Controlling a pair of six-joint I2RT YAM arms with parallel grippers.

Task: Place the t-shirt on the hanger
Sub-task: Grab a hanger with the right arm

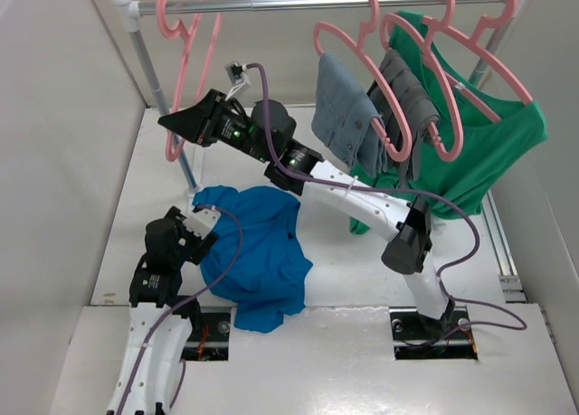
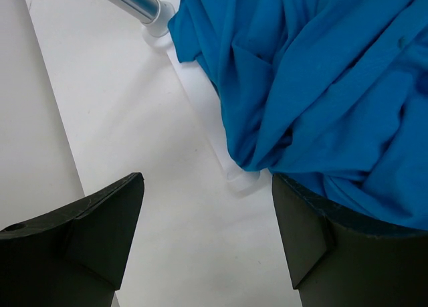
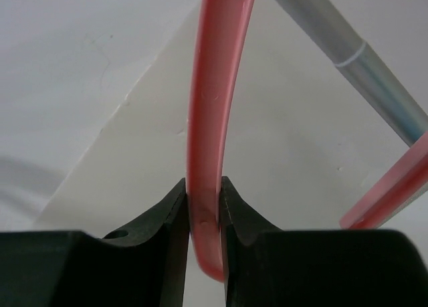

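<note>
Right wrist view: the right claw [image 3: 204, 203] is clenched on the pink hanger [image 3: 215, 86] near its lower bend, with one finger pressed to each side of the thin plastic. In the top external view, that hanger hangs at the left end of the metal rail [image 1: 298, 1], well apart from the clothed hangers. The blue t-shirt [image 1: 258, 252] lies crumpled on the white bench [image 1: 357, 279], below the hanger. The left claw [image 1: 181, 237] stands released low over the bench, with the shirt beyond and below its fingers.
</note>
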